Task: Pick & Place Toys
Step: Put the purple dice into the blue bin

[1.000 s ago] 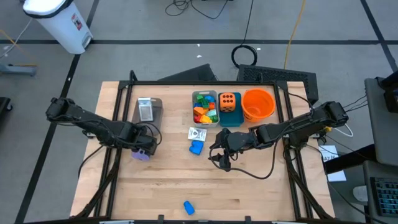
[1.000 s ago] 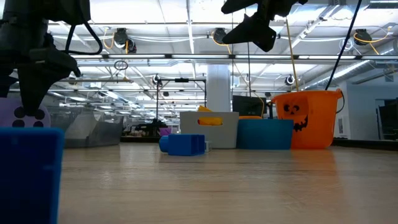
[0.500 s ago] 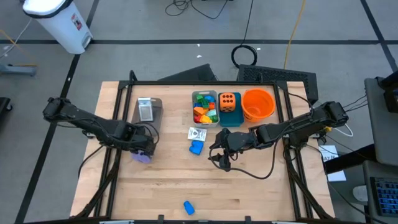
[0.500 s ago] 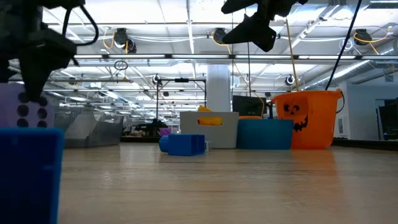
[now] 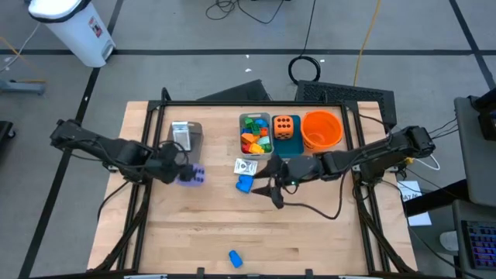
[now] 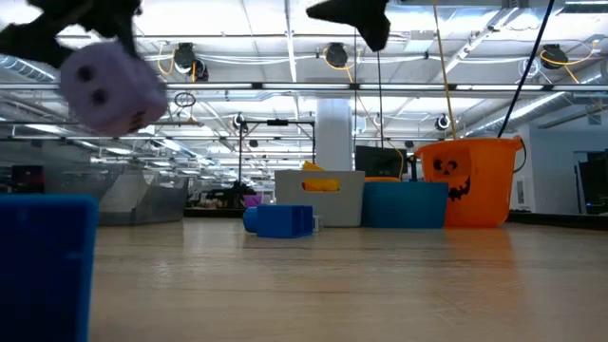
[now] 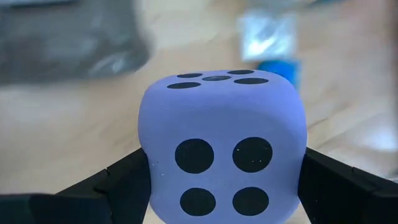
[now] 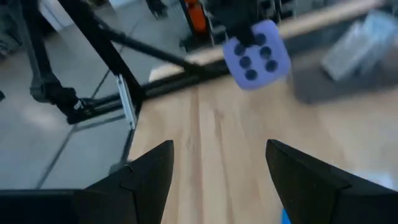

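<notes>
Near edge: you have one small blue plastic brick [image 5: 234, 258] lying alone at the front of the pale wooden table [image 5: 310, 232].
Left gripper: your left gripper [image 5: 182, 175] is off the table over its left half, fingers clamped on the two sides of the large purple foam die with dark dots [image 5: 191, 176]; the low view shows that die [image 6: 112, 84] in the air.
Right gripper: your right gripper [image 5: 273, 194] hangs over the middle of the table with nothing between its fingers [image 8: 149, 174], which stand apart.
Centre: a second blue brick [image 5: 245, 184] lies just in front of a small white printed packet [image 5: 246, 167].
Back row: a grey bin [image 5: 242, 132] holds mixed coloured bricks [image 5: 253, 139], a teal bin [image 5: 287, 148] holds an orange black-dotted die [image 5: 284, 127], and an orange bucket [image 5: 322, 129] stands beside them.
Back left: a grey tray [image 5: 194, 130] holds a silver packet [image 5: 181, 136].
</notes>
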Tool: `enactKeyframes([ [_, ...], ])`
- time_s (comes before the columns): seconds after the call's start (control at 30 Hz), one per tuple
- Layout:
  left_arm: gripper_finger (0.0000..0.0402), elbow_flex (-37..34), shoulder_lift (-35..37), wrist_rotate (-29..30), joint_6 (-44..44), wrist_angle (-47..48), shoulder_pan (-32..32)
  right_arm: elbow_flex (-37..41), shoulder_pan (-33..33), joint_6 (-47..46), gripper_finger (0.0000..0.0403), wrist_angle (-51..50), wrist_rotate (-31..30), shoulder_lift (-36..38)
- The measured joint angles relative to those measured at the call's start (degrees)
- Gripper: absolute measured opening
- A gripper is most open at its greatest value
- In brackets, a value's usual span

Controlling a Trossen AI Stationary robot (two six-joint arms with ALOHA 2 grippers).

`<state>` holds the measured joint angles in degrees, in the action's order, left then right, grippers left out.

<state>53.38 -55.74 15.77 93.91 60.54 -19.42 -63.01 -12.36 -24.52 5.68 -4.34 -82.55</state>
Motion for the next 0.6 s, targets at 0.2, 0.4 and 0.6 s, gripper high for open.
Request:
enactKeyframes([
  [0.2, 0.0329, 1.6, 3.7, 11.4, -7.9, -15.6, 0.2, 0.0, 2.3, 9.1, 0.0247, 7.2, -0.1, 2.3],
  [0.4, 0.0329, 1.6, 5.6, 16.7, -23.8, -35.1, 2.3, 0.1, 6.2, 12.3, 0.0247, 13.0, -0.6, 5.7],
  [0.6, 0.0329, 1.6, 6.0, 10.8, -40.8, -53.8, 7.7, 0.1, 10.5, 16.5, 0.0247, 18.8, -10.0, 8.9],
])
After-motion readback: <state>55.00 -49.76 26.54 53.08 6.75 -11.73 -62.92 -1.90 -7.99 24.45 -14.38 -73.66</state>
